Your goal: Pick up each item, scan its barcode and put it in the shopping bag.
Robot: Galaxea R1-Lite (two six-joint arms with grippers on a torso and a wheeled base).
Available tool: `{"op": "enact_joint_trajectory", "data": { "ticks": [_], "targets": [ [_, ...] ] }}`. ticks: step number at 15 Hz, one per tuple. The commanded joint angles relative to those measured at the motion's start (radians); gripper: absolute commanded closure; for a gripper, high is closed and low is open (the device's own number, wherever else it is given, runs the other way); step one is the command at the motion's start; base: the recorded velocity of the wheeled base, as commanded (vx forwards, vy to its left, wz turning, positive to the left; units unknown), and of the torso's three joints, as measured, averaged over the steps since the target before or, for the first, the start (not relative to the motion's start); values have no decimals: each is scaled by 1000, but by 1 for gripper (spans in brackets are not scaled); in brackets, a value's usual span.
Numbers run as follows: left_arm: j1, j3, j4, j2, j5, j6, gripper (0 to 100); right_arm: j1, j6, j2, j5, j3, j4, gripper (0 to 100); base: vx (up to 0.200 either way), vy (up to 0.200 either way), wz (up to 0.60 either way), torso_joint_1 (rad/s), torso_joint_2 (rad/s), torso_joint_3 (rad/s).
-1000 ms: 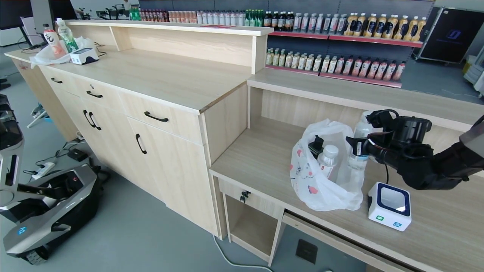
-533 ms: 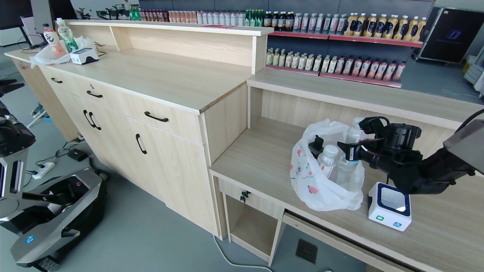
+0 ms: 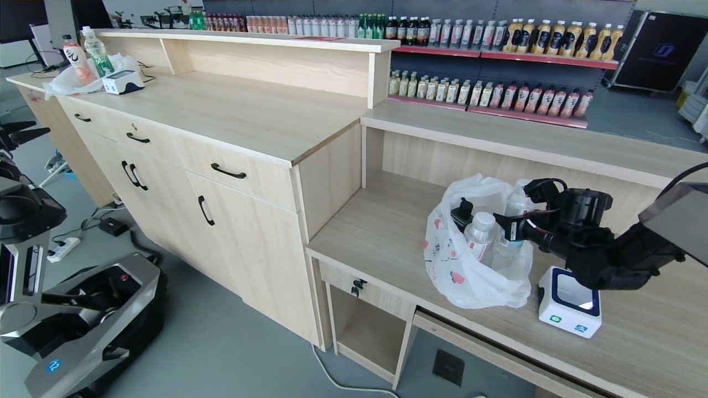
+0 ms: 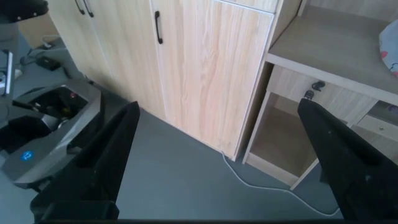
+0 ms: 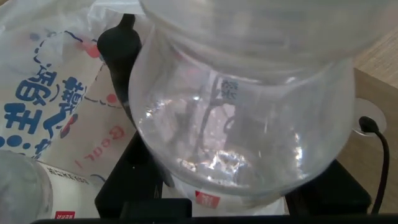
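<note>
**Item 1, right gripper** (image 3: 521, 209): we record it clamped on a clear water bottle (image 3: 510, 229). Its fingers (image 3: 537, 189) press against either side of the bottle's upper body.

**Item 2, clear water bottle:** nearly upright at the open mouth of the shopping bag (image 3: 464, 276), with its lower part sunk behind the bag's thin wall. In the right wrist view we see the bottle (image 5: 249, 124) close up, with the bag's printed plastic (image 5: 43, 93) beside it.

**Item 3, shopping bag:** white with red and blue print, standing on the lower counter (image 3: 376, 232). Inside we note a white-capped bottle (image 3: 480, 226) just beside the held one. There is also a black item (image 3: 462, 213) near the rim, which we cannot identify.

**Item 4, barcode scanner** (image 3: 558, 310): a white cube with a dark-framed window. It stands on the same counter, just beside the bag on the robot's right, below the right arm.

**Item 5, left gripper** (image 4: 219, 109): fingers spread wide and holding nothing. It hangs over the grey floor (image 4: 186, 177) before the cabinet doors (image 4: 205, 62), well apart from the bag.

**Item 6, background:** we list shelves of bottled drinks (image 3: 487, 94) behind the counter.
</note>
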Motion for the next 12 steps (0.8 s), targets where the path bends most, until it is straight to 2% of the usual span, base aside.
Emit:
{"op": "enact_joint_trajectory", "data": {
  "ticks": [1, 12],
  "targets": [
    [0, 0, 0, 0, 0, 0, 0, 2, 0, 35, 23, -2, -29, 100, 0, 0, 0, 0, 0, 0],
    [0, 0, 0, 0, 0, 0, 0, -1, -9, 113, 25, -9, -98, 100, 0, 0, 0, 0, 0, 0]
  ]
}}
